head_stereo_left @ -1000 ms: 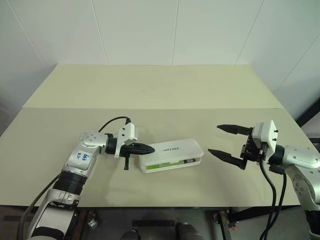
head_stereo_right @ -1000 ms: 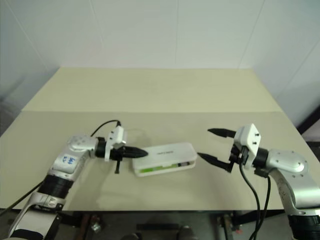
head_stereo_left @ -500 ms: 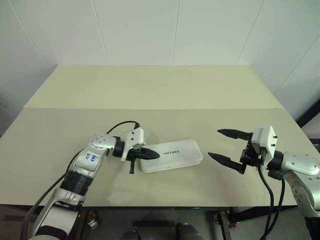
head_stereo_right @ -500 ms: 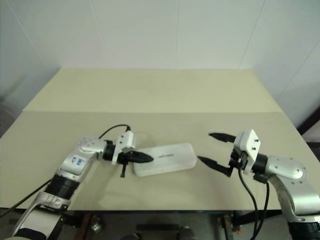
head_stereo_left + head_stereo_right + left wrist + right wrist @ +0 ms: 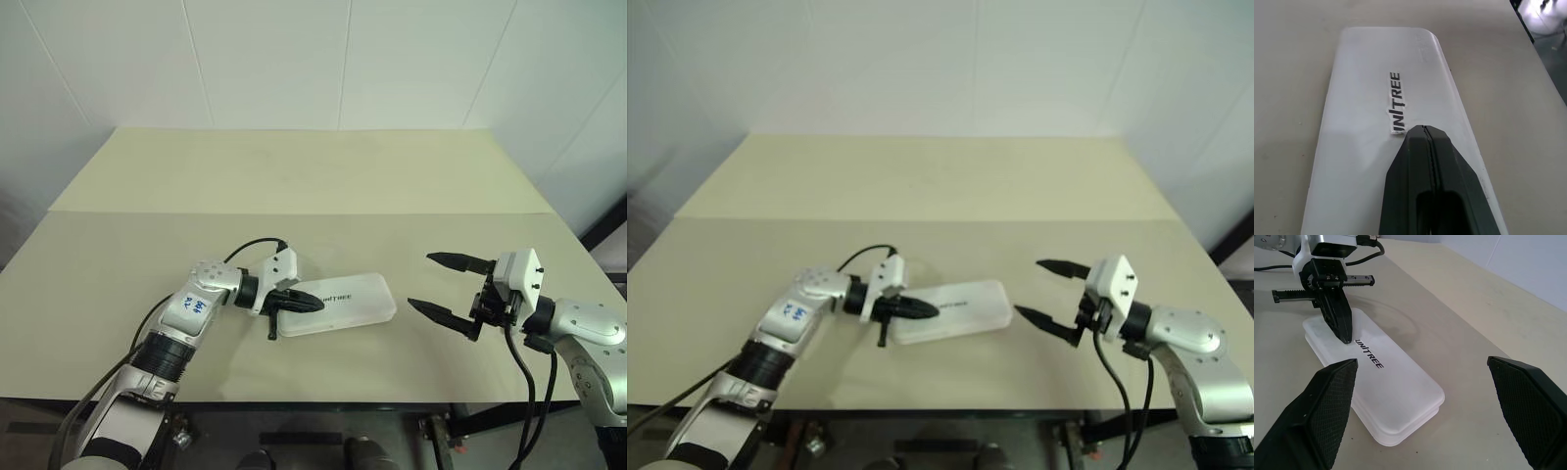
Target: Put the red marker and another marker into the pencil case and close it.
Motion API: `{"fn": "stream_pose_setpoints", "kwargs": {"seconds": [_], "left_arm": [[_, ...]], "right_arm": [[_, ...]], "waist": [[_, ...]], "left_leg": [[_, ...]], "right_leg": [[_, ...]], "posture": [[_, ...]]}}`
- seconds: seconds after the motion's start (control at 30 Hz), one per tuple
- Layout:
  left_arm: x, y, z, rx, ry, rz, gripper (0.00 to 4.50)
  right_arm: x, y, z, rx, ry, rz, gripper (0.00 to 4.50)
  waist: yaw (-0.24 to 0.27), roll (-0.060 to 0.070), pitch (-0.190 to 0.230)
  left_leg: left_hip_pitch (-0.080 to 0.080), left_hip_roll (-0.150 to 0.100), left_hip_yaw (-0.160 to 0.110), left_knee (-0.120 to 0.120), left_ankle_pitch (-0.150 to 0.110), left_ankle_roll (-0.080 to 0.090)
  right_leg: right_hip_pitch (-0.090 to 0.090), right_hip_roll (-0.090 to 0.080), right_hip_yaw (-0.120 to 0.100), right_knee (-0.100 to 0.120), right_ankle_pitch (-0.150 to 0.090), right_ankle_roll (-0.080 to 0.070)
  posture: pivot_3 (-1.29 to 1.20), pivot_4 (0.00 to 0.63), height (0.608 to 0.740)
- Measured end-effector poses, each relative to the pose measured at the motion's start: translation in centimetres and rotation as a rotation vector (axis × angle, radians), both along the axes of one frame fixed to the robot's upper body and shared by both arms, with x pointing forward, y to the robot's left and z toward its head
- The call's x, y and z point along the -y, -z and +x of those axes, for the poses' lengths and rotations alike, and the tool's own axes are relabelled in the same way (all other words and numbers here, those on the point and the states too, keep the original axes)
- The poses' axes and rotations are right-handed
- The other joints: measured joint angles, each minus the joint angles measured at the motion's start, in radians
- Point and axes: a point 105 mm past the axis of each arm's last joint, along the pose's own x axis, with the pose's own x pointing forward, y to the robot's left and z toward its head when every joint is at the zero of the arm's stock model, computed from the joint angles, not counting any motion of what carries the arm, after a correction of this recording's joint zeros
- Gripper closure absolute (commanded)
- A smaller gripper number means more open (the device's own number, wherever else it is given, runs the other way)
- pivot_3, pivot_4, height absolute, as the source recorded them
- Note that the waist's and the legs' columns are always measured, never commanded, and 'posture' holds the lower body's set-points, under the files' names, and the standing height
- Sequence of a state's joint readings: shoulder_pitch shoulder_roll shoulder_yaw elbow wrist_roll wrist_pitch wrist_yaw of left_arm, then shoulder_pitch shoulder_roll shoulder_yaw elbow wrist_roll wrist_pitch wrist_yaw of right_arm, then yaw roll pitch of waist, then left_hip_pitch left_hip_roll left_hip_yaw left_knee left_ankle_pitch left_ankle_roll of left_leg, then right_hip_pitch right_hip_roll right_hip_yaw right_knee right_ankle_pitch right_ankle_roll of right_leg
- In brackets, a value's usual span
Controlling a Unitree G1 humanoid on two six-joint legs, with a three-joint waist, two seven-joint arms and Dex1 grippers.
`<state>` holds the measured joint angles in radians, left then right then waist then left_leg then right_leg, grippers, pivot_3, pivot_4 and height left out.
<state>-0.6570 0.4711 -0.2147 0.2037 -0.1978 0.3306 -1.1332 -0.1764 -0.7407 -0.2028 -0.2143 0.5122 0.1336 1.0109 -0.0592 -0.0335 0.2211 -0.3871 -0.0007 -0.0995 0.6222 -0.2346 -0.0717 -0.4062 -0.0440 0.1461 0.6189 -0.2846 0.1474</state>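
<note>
You had the pencil case (image 5: 338, 304) lying shut near the table's (image 5: 313, 176) front edge, long axis running left to right. Your left gripper (image 5: 313, 303), fingers pressed together, rested on its lid; the wrist view showed the lettering (image 5: 1396, 102). Your right gripper (image 5: 437, 285) hung wide open, empty, well apart.

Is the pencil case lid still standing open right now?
No, the pencil case lid lies flat and shut, with the closed left gripper resting on top.

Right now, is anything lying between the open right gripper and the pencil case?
No. In the left eye view only bare table separates the right gripper from the closed pencil case.
</note>
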Motion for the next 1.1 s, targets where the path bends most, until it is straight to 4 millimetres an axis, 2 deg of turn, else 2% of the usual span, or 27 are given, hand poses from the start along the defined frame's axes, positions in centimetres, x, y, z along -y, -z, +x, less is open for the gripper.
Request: {"fn": "stream_pose_setpoints", "kwargs": {"seconds": [0.17, 0.27, 0.3, 0.4, 0.47, 0.53, 0.77, 0.9, 1.1], "left_arm": [[-1.5, -1.6, 0.1, 0.039, -0.048, -0.156, 4.48], [-3.2, -2.4, 0.6, 0.068, -0.126, -0.232, 4.48], [-3.8, -2.6, 0.7, 0.061, -0.16, -0.266, 4.31], [-5.7, -4.2, 0.3, 0.056, -0.22, -0.405, 3.6], [-6.7, -5.5, -0.3, 0.096, -0.224, -0.436, 2.95], [-7.2, -6.0, -0.8, 0.128, -0.234, -0.442, 2.26], [-8.8, -3.8, -3.2, 0.074, -0.252, -0.392, 0.02], [-10.1, -4.3, -3.5, 0.111, -0.293, -0.384, 0.02], [-10.5, -5.3, -2.5, 0.18, -0.324, -0.399, 0.02]], "right_arm": [[0.4, 0.2, 0.4, -0.004, 0.004, 0.0, 0.0], [0.4, -0.4, 0.8, 0.014, -0.004, 0.0, 0.0], [0.4, -0.5, 1.0, 0.019, -0.004, -0.001, 0.0], [0.3, -1.0, 1.6, 0.023, -0.015, -0.002, 0.0], [0.0, -0.9, 1.7, 0.015, -0.035, -0.007, 0.0], [0.0, -0.5, 1.8, -0.002, -0.042, -0.007, 0.0], [0.6, 0.0, 2.3, -0.016, -0.011, -0.015, 0.0], [1.2, 0.9, 2.1, -0.041, 0.008, -0.031, 0.0], [2.8, 0.4, 2.0, -0.016, 0.061, -0.072, 0.0]], "waist": [[0.003, 0.0, 0.0], [0.0, 0.0, 0.0], [-0.001, 0.0, 0.0], [0.0, 0.0, 0.0], [0.001, 0.0, 0.0], [0.003, 0.0, 0.0], [0.001, 0.0, 0.0], [0.002, 0.0, 0.0], [0.003, 0.0, 0.0]], "left_leg": [[-0.001, 0.0, 0.0, 0.0, 0.0, 0.0], [-0.001, 0.0, 0.0, 0.0, 0.0, 0.0], [-0.001, 0.0, 0.0, 0.0, 0.0, 0.0], [-0.001, 0.001, -0.001, -0.001, 0.0, 0.0], [-0.001, 0.001, -0.001, -0.001, 0.0, 0.0], [-0.001, 0.0, -0.001, -0.001, 0.0, 0.0], [-0.001, 0.001, 0.0, -0.002, 0.0, -0.001], [-0.001, 0.0, 0.0, -0.002, 0.0, -0.001], [-0.001, 0.0, 0.0, -0.001, 0.0, -0.001]], "right_leg": [[-0.002, 0.0, 0.0, 0.001, 0.002, 0.005], [-0.002, 0.0, 0.0, 0.001, 0.003, 0.005], [-0.002, 0.0, 0.0, 0.001, 0.003, 0.005], [-0.002, 0.0, -0.001, 0.002, 0.003, 0.005], [-0.002, 0.0, -0.001, 0.002, 0.002, 0.005], [-0.002, 0.0, -0.001, 0.001, 0.002, 0.005], [-0.003, 0.0, -0.001, 0.001, 0.001, 0.003], [-0.002, 0.0, -0.001, 0.0, -0.003, -0.004], [-0.002, 0.0, 0.0, 0.0, -0.003, -0.005]], "posture": [[0.0, 0.15, 0.74], [0.0, 0.15, 0.74], [0.0, 0.15, 0.74], [0.0, 0.15, 0.74], [0.0, 0.15, 0.74], [0.0, 0.15, 0.74], [0.0, 0.15, 0.74], [0.0, 0.15, 0.74], [0.0, 0.15, 0.74]]}}
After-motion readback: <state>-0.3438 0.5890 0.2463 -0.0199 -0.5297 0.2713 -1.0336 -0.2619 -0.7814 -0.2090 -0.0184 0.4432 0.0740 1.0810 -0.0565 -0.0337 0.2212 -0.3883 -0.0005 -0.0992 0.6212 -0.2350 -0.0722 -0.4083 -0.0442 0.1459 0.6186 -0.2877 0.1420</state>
